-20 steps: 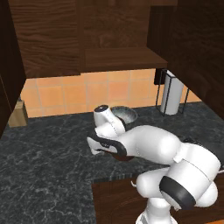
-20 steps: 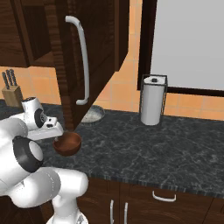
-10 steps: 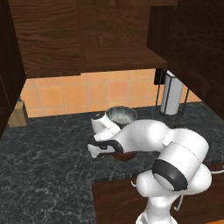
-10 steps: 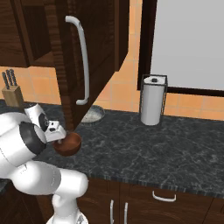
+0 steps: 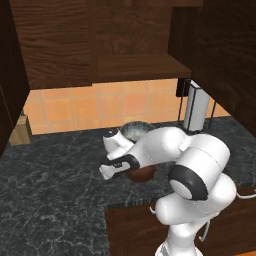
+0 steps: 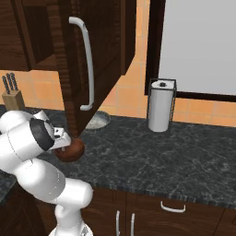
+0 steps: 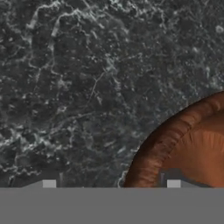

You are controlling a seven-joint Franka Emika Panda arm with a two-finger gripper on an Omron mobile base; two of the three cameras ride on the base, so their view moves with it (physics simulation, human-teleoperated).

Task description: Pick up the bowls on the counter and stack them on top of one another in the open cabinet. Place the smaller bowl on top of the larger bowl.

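Observation:
The smaller bowl (image 5: 141, 173), reddish-brown glossy wood, rests on the dark marble counter (image 5: 50, 200) near its front edge. My gripper (image 5: 129, 170) is low over the bowl's left rim. In the hand view my gripper (image 7: 111, 186) is open, its tips spread wide on either side of the smaller bowl's (image 7: 188, 148) rim. From the right, the smaller bowl (image 6: 72, 150) sits just beside my gripper (image 6: 62, 144). The larger bowl (image 5: 135, 130), grey-blue, stands behind the arm near the wall. The open cabinet's shelf (image 5: 135, 67) hangs above.
The open cabinet door (image 6: 97, 69) with its white handle (image 6: 85, 64) hangs over the larger bowl (image 6: 97, 120), hiding part of it. A paper towel holder (image 6: 161, 110) stands at the back right. A knife block (image 5: 20, 132) is at the far left.
The arm has swung its elbow round and brought the hand down to the wooden bowl's rim. The bowl has stayed in place on the counter.

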